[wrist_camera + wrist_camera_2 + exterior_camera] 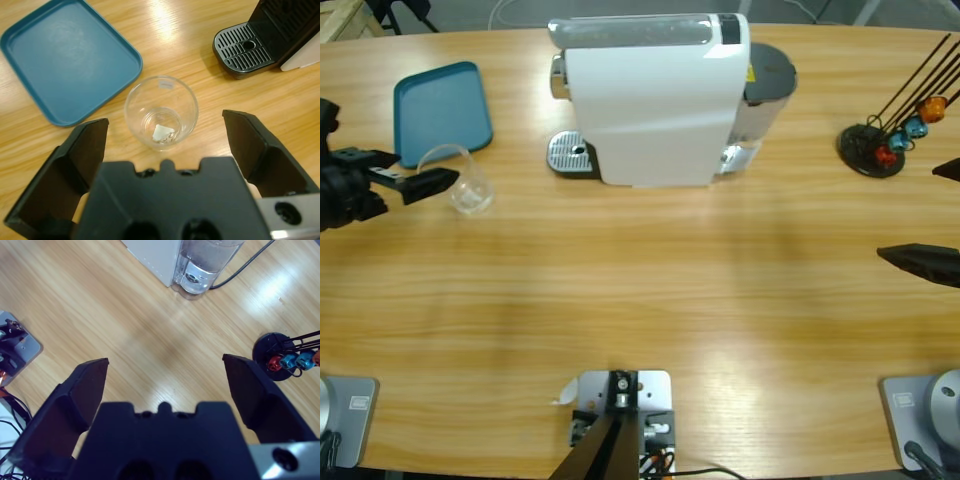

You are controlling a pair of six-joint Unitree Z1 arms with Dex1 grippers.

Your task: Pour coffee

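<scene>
With the left gripper (pixel 165 132) hovering over the clear glass cup (pixel 161 112) and its jaws spread wide and empty, the step in hand looks like the grasp on the cup. Cup stands upright on the wooden table (pixel 640 290), just beside the near corner of the blue tray (pixel 442 108), well apart from the white coffee machine (pixel 655 100). In the left wrist view the cup sits between the two jaws, about midway, so the gripper just wants to stay centred as it closes, otherwise one jaw hits first and shoves the cup toward the tray. Come down low enough to pinch the wall, not the rim; thin clear cup, likely slippery, so close gently and keep it upright.

Coffee: no amber liquid visible anywhere. Cup bottom shows only a pale glint or scrap, cannot tell what it is. So the cup probably has to go on the drip grate (pixel 246 47) under the spout first; the grate is bare now.

Right gripper (pixel 165 377) also has its jaws apart, nothing between them, hanging over bare table near the capsule stand (pixel 280 352) with red and blue capsules, with the machine's water tank (pixel 202 262) beyond it. It is out of the way; fine to leave parked.
</scene>
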